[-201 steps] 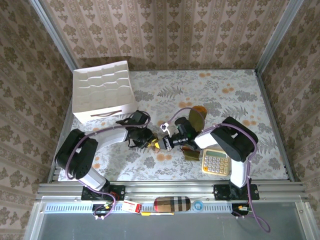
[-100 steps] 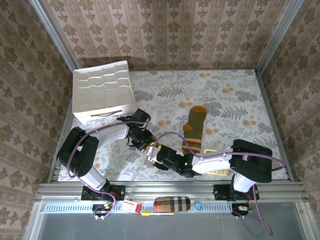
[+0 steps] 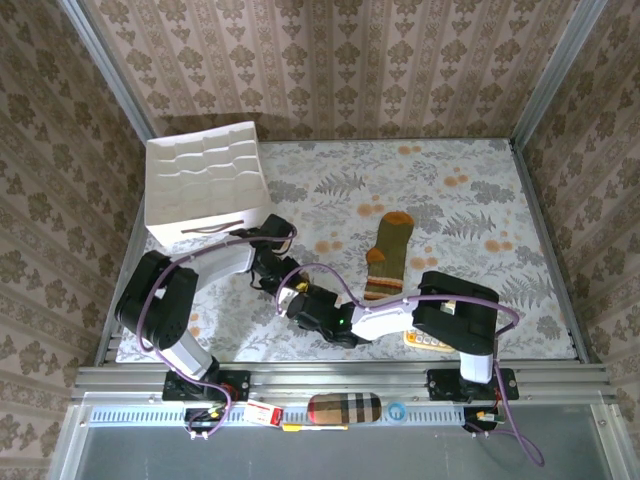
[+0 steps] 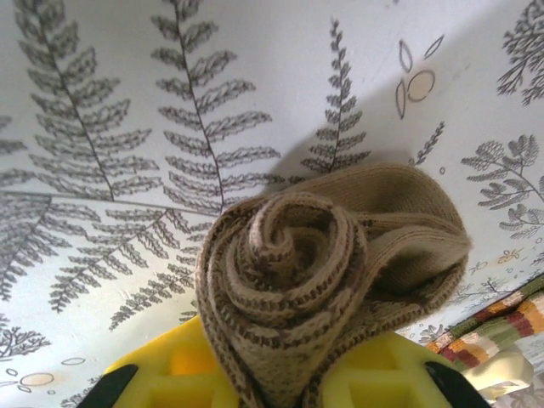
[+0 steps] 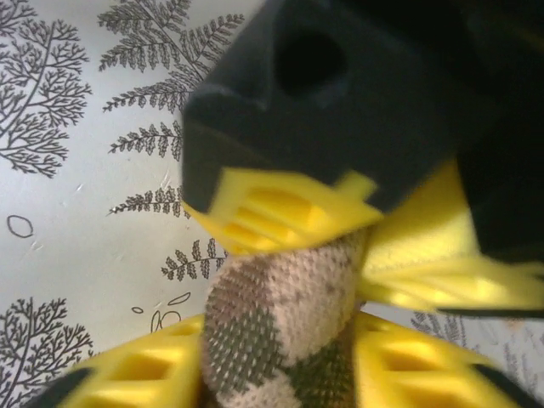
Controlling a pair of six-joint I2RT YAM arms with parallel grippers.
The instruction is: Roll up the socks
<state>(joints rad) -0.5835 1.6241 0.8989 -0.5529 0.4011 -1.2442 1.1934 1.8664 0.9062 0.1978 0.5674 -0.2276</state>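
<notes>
We look down on a table [image 3: 480,200] covered in a fern-printed cloth and closed in by patterned wallpaper; at its far left stands a white divided box [image 3: 205,185], right beside the left gripper's hand; the two arms reach in from the near edge and meet left of centre, the right one crossing low over a calculator [image 3: 425,340] at the near right, which we judge it could drag along if it swings back carelessly; the olive sock [image 3: 388,255] lies flat and not yet rolled right of centre, so half the job is open; the argyle sock [image 4: 314,263] is wound into a tight spiral held just above the cloth between both tools; the left gripper [image 4: 272,382] pinches the roll between its yellow fingers from one side, and the right gripper [image 5: 280,374] pinches the same roll from the other, their tips almost touching; the main danger, in our view, is the roll springing open, since its outer layer bulges loose toward the right and either pair of fingers letting go too early, or both pulling apart, would unwind it; the crowded fingertips could also knock together and jolt the roll free.
</notes>
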